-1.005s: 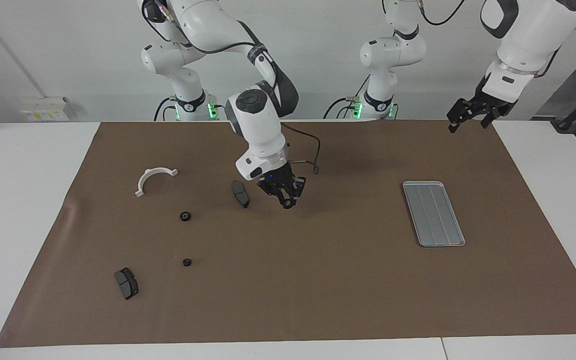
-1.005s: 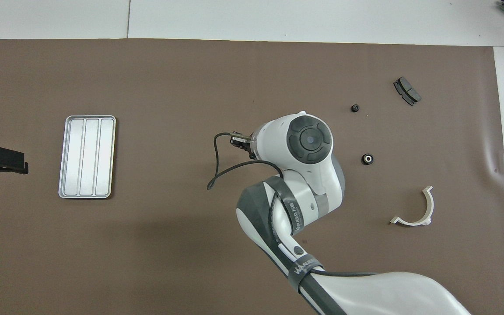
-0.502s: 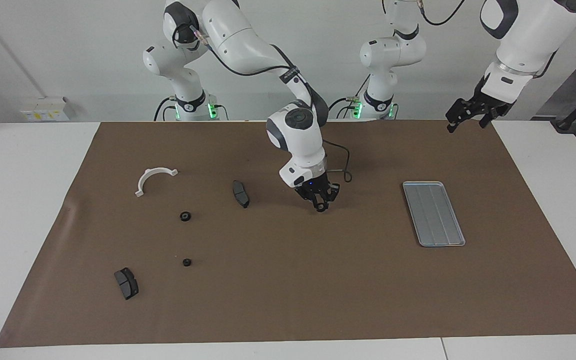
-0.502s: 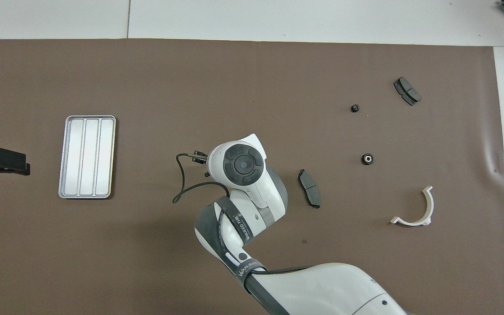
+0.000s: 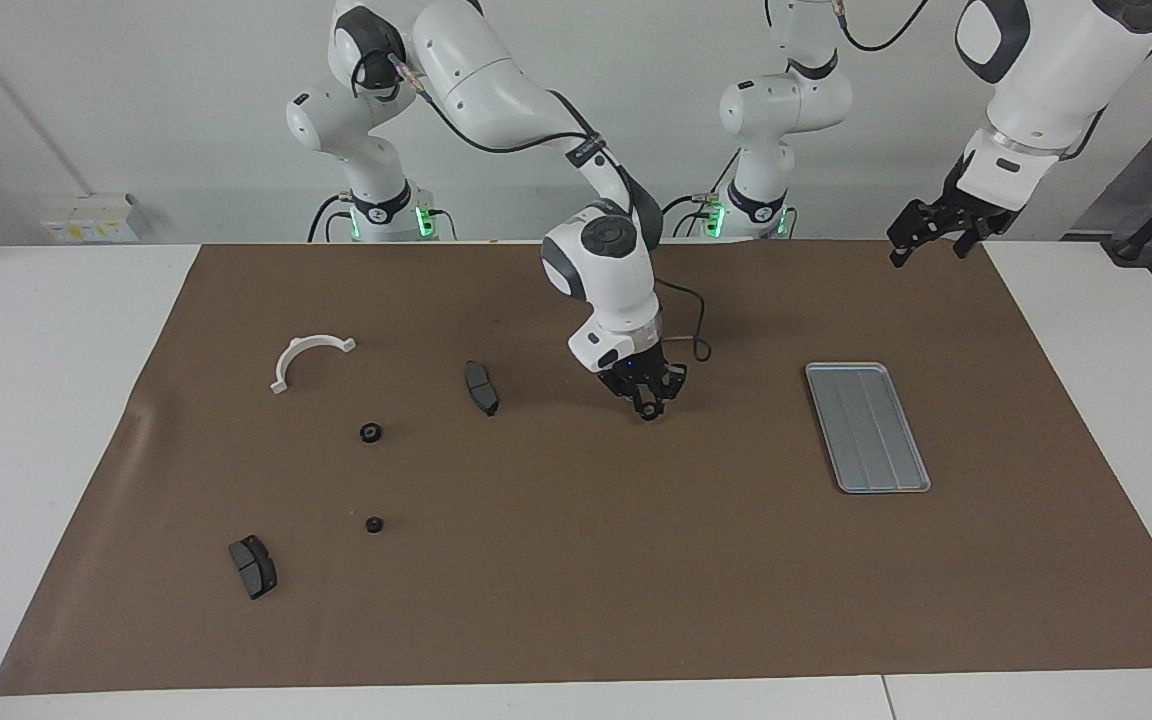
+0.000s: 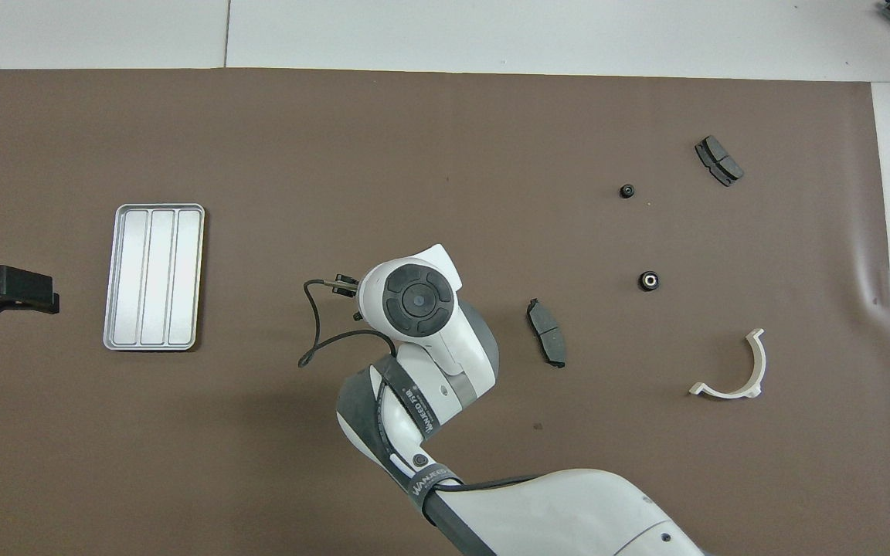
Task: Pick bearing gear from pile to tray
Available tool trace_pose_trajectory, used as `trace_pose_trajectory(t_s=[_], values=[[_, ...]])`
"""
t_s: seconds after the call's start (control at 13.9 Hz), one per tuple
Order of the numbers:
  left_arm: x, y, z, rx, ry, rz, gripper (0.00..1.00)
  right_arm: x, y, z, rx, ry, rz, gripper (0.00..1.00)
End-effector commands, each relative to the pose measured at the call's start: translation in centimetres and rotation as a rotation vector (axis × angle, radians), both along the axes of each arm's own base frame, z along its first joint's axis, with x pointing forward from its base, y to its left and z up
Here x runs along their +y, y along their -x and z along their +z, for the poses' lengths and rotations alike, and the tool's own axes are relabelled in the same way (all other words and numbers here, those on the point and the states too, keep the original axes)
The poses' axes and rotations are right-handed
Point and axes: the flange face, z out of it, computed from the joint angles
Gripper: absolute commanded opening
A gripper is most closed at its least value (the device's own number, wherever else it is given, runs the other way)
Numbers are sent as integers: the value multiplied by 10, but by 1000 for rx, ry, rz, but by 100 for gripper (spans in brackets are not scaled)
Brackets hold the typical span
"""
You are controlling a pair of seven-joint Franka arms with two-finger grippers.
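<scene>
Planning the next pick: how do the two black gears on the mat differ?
The nearer gear, closer to the robots, looks larger than the farther gear. From overhead the nearer gear shows a pale centre; the farther gear looks all dark. The nearer gear lies by the white bracket, the farther gear by a brake pad. Both are black, round, loose on the mat.

Bare brown mat [image 5: 736, 560] lies open between the right gripper [image 5: 648, 410] at frame centre and the tray [image 5: 867, 427]; nothing stands on that stretch.
</scene>
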Motion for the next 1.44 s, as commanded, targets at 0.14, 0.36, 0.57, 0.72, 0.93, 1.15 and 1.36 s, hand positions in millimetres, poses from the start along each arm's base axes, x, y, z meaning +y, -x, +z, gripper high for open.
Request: trace_pose_trajectory(t_s=[0.14, 0.36, 0.57, 0.72, 0.93, 1.15, 1.36], values=[[-9, 0, -8, -44, 27, 57, 100, -12, -9, 13, -73, 68, 24, 100], [-29, -17, -22, -73, 44, 167, 100, -75, -40, 72, -75, 84, -34, 100], [-91, -36, -54, -51, 49, 210, 100, -161, -64, 107, -58, 131, 37, 100], [-120, -47, -72, -27, 38, 191, 100, -211, -77, 113, -29, 171, 116, 100], [-159, -63, -100, -49, 48, 188, 100, -291, -90, 99, 0, 218, 290, 100], [-190, -68, -124, -65, 61, 193, 100, -342, -73, 69, 21, 232, 394, 100], [-230, -70, -163, -35, 65, 183, 100, -386, -55, 38, 15, 239, 484, 100]])
